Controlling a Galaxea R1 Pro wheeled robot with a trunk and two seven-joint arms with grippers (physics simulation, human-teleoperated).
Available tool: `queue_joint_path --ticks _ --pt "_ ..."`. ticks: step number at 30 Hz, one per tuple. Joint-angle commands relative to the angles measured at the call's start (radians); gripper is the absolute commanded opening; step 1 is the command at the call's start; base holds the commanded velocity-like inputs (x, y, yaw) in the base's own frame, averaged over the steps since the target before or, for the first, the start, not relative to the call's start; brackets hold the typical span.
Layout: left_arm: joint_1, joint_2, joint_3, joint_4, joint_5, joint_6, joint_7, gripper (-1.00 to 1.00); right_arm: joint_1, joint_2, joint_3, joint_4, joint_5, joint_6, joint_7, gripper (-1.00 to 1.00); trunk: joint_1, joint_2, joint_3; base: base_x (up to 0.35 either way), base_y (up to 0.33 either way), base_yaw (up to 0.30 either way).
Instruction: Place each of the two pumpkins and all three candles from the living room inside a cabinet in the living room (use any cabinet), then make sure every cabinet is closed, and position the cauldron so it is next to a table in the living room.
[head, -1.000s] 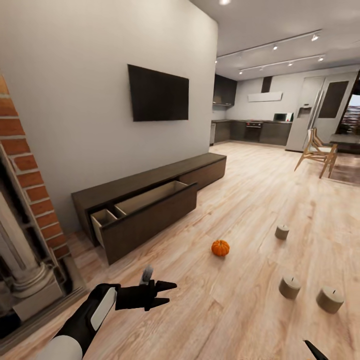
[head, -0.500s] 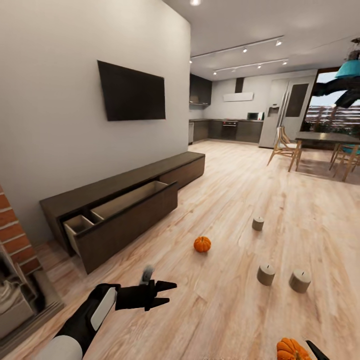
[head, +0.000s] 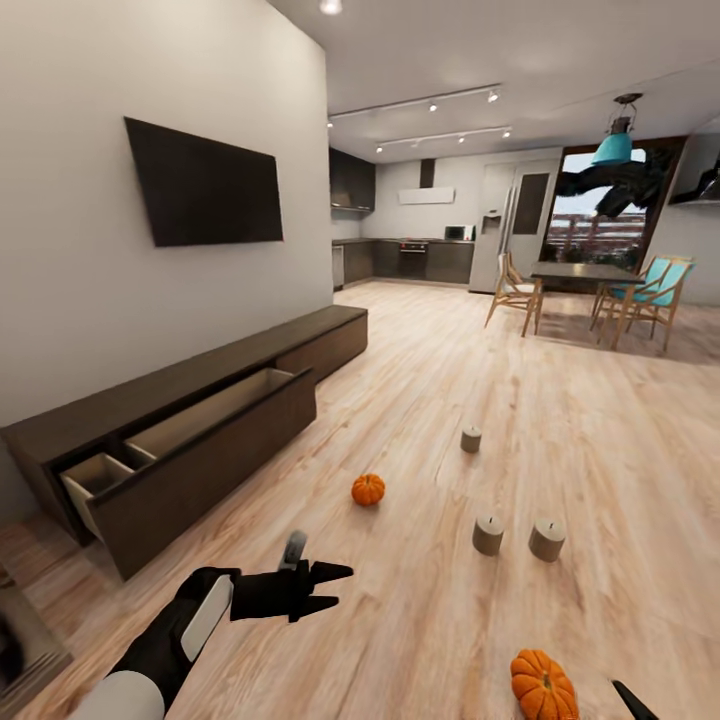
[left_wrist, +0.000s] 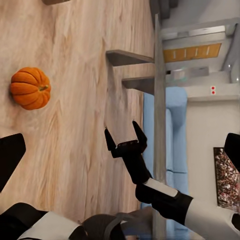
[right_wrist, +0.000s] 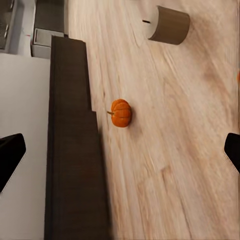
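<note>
Left gripper (head: 340, 588) fingers spread, empty, above wood floor (head: 560, 400), right gripper (left_wrist: 125, 136) likewise apart and empty, two pumpkins (head: 368, 489) and three candles (head: 488, 534) on floor, cabinet (head: 190, 420) drawer pulled out.

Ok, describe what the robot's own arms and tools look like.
The left arm has a glossy black shell with a white panel near the wrist and a white upper section. Its left tool is black with two pointed, tapering fingers and a small grey knob on top. The right tool, seen from the left wrist view, is likewise black and pointed, on a black-and-white arm.
</note>
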Motion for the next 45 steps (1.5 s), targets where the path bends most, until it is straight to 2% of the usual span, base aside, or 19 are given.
queue_joint_path --ticks 1,6,16,22,35,45 --pt "0.000 0.002 -0.002 0.000 0.001 0.003 -0.002 1.00 -0.002 0.001 -0.006 0.004 0.001 0.011 0.005 1.00 -0.004 0.007 0.002 0.000 0.000 -0.289" --pt "0.000 0.002 -0.002 0.000 0.001 0.003 -0.002 1.00 -0.002 0.005 -0.006 0.004 0.001 0.017 -0.001 1.00 -0.023 0.042 0.018 0.000 0.000 -0.289" --pt "0.000 0.003 -0.002 0.001 0.001 0.003 -0.001 1.00 -0.002 0.008 -0.011 0.003 -0.004 0.004 -0.058 1.00 -0.062 0.112 0.049 0.000 0.000 -0.288" --pt "0.000 0.004 -0.002 0.001 0.001 0.003 -0.001 1.00 -0.002 0.009 -0.010 0.002 -0.005 -0.058 -0.076 1.00 -0.062 0.112 0.048 0.000 0.000 -0.192" --pt "0.000 0.004 -0.002 0.001 0.000 0.002 -0.001 1.00 -0.002 0.008 -0.010 0.002 -0.003 -0.082 -0.077 1.00 -0.062 0.112 0.048 0.113 0.081 -0.033" --pt "0.000 0.003 -0.002 0.001 0.000 0.002 -0.001 1.00 -0.002 0.007 -0.010 0.002 -0.003 -0.088 -0.078 1.00 -0.062 0.112 0.051 0.039 0.014 -0.250"
